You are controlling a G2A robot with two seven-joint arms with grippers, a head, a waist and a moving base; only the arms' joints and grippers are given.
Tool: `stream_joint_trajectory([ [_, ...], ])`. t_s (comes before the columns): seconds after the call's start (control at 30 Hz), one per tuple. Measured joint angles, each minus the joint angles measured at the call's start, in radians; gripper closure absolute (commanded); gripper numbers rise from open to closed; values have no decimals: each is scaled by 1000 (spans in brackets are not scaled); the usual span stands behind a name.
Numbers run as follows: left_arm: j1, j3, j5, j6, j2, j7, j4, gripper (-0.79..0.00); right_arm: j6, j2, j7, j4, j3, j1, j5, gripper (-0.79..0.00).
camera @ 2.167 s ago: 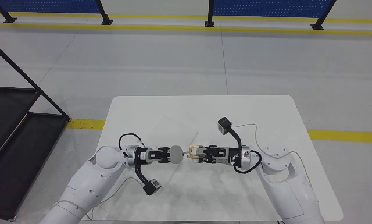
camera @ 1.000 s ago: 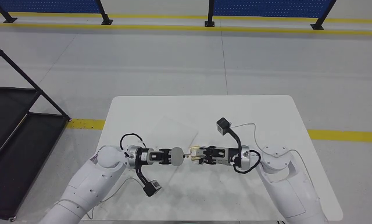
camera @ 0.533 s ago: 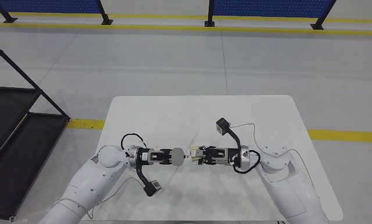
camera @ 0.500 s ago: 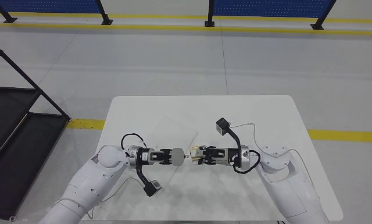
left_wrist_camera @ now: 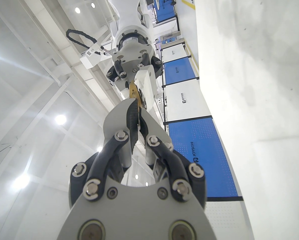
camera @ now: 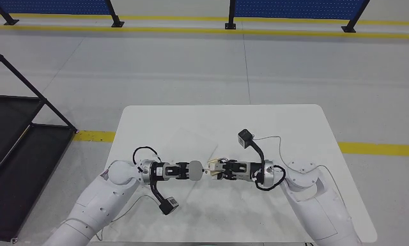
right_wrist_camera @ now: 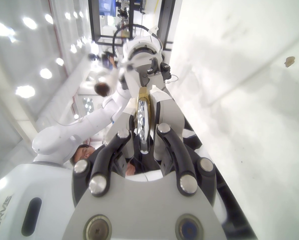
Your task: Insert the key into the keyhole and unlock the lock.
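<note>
left pincer (left_wrist_camera: 137, 109) is pinched tight on the brass key (left_wrist_camera: 136, 98). at its three o'clock, right pincer (right_wrist_camera: 144, 98) is clamped on the lock (right_wrist_camera: 142, 117). they have closed their gap near the table's (camera: 287, 124) six o'clock edge. the key looks at the keyhole, depth unclear, and the turn is probably still to come.

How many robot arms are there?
2. The left arm pinches the key in its fingers; the right arm holds the lock, both over the table.
</note>
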Motion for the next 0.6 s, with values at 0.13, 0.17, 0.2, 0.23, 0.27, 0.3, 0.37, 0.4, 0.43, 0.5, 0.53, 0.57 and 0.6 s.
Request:
stream_joint_trajectory([
  [0.13,3,-1,6,6,0,-18,-1,0,-2,1,-30,-3,-4,-5,7,0],
  [0.17,5,-2,7,8,0,-24,-1,0,-4,1,-40,-4,-4,-6,8,0],
  [0.2,7,-4,9,13,0,-34,-2,0,-7,1,-55,-4,-3,-9,11,0],
  [0.23,9,-6,11,16,0,-40,-2,0,-10,1,-64,-4,-2,-11,13,0],
  [0.27,11,-7,12,18,0,-45,-3,0,-12,2,-72,-4,-1,-12,16,0],
  [0.3,14,-10,13,21,0,-50,-4,0,-15,2,-82,-4,1,-14,19,0],
  [0.37,18,-13,15,24,1,-56,-7,0,-20,3,-95,-6,5,-17,24,0],
  [0.4,21,-15,17,26,2,-60,-9,0,-23,4,-103,-7,7,-19,25,0],
  [0.43,23,-19,18,28,2,-66,-11,0,-25,5,-108,-8,10,-21,27,0],
  [0.5,29,-30,31,38,4,-83,-19,0,-29,6,-118,-11,15,-23,31,0],
  [0.53,31,-35,40,43,5,-88,-24,0,-30,6,-119,-11,16,-23,31,0],
  [0.57,32,-38,45,46,6,-89,-27,0,-30,6,-119,-11,16,-23,31,0],
  [0.6,32,-39,48,47,6,-90,-28,0,-30,6,-119,-11,16,-23,31,0],
])
